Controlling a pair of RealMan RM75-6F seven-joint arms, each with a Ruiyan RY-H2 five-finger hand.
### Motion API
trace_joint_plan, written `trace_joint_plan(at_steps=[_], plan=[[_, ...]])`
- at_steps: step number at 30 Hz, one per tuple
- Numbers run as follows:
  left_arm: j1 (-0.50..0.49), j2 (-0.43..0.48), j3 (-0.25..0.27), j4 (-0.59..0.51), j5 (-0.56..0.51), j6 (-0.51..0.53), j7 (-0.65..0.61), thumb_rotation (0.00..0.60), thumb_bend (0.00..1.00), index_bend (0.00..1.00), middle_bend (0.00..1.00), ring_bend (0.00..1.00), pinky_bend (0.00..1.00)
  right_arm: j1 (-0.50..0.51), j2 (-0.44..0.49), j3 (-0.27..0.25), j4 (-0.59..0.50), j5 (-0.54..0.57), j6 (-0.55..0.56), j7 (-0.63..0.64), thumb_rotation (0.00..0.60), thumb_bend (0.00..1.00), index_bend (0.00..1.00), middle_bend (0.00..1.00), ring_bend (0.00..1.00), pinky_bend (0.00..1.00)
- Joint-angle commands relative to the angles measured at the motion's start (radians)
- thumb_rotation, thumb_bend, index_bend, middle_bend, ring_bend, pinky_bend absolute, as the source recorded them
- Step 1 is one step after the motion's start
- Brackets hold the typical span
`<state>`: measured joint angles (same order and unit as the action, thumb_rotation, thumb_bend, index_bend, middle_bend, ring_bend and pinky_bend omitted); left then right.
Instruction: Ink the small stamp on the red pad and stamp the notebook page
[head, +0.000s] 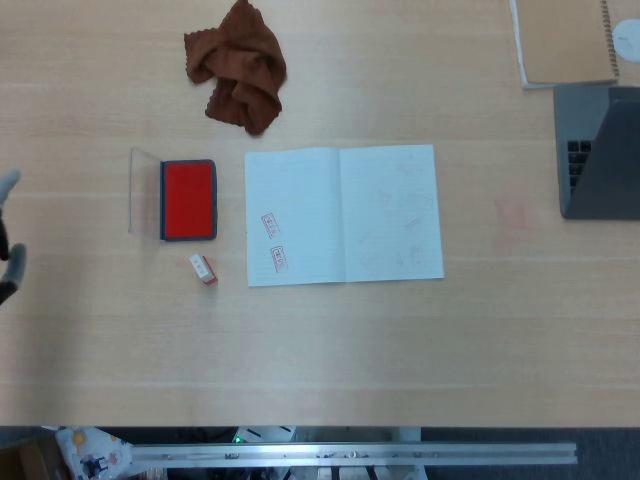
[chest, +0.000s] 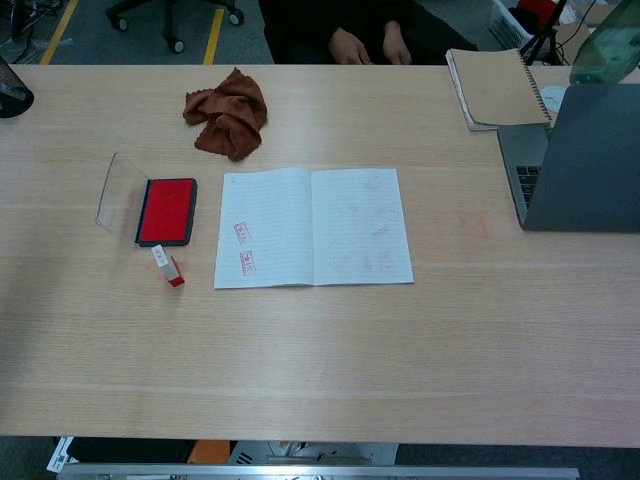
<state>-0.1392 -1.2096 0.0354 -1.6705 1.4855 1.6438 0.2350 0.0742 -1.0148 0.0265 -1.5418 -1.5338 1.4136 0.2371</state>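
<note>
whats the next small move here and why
Probably keep drawing the left hand away from the small stamp to rest. The stamp lies loose on the table just in front of the open red pad, left of the notebook page, and the hand is at the frame's far left edge, holding nothing visible.

Even, bright overhead light; shadows soft and faint. Both views sharp. Left hand (head: 8, 240) at the left edge blurred.

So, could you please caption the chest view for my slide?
Small stamp lying beside the open red pad, left of the notebook.
</note>
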Motion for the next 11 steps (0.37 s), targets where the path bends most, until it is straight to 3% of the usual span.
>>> trace_joint_plan(at_steps=[1,11], plan=[[0.046,0.008,0.019,0.018,0.018,0.042,-0.011,0.600,0.34,0.13,0.24,0.21,0.29,0.006,0.005,-0.002,-0.013,-0.013,-0.002,-0.009,0.600,0.35,0.32,0.36,0.19,0.26],[0.116,0.033,0.058,0.016,0.078,0.069,-0.018,0.600,0.34,0.14,0.24,0.21,0.29,0.021,0.018,-0.020,-0.053,-0.055,-0.008,-0.051,0.600,0.35,0.32,0.36,0.19,0.26]])
